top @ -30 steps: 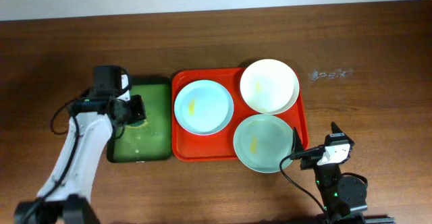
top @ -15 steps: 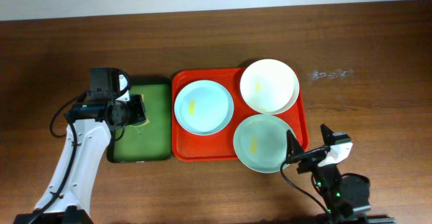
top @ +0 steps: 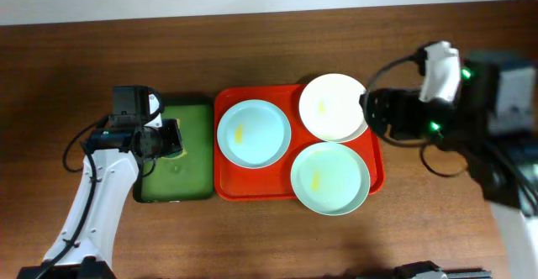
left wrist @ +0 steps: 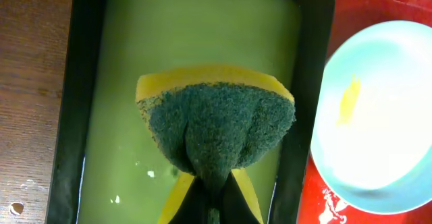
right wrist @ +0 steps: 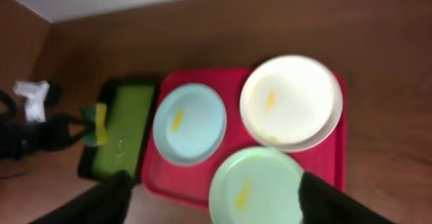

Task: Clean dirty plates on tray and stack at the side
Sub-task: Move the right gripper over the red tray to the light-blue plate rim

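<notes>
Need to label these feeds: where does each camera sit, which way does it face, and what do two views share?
Overhead: above the table, facing straight down on the red tray and green tray; the left arm and right arm show.
Left wrist: low over the green tray, facing the sponge pinched in the left fingers.
Right wrist: high, tilted down over both trays; the blurred right fingers at the bottom corners.
Shared: all show the blue plate.

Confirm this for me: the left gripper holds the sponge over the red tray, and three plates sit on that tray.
Wrong tray. The left gripper holds the sponge over the green tray, beside the red tray, as the left wrist view shows. The three plates do sit on the red tray.
</notes>
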Motion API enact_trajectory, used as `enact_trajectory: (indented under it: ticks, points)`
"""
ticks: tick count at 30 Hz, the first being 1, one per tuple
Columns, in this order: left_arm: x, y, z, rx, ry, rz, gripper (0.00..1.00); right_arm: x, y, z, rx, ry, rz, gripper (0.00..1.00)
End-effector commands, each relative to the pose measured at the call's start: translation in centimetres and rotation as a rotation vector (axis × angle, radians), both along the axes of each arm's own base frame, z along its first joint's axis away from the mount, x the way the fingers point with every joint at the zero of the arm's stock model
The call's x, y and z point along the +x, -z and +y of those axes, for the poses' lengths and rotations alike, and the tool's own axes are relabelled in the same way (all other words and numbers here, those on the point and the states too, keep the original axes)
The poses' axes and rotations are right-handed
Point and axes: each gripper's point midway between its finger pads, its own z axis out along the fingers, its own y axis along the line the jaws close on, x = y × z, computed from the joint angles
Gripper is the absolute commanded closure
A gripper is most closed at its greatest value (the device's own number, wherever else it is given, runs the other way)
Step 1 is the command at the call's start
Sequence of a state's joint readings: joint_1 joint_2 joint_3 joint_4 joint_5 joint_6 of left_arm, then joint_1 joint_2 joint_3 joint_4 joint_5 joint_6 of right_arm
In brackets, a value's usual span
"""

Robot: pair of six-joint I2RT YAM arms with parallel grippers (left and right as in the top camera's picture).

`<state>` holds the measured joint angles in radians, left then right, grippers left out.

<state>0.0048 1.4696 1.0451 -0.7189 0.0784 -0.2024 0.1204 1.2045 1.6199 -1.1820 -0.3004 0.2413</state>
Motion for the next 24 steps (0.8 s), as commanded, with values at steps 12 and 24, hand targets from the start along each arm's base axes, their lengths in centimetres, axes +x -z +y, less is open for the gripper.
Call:
enact_trajectory:
  ticks: [12,24]
  points:
    - [0.0,-0.4,-0.3,-0.003,0.022,-0.013,1.0,3.4,14.7,3.8,-0.119,-0.095,0.552,0.52]
    - [0.0,-0.3,-0.1,0.004,0.019,-0.013,1.0,5.4,16.8,7.0,-0.168,-0.15,0.502,0.32]
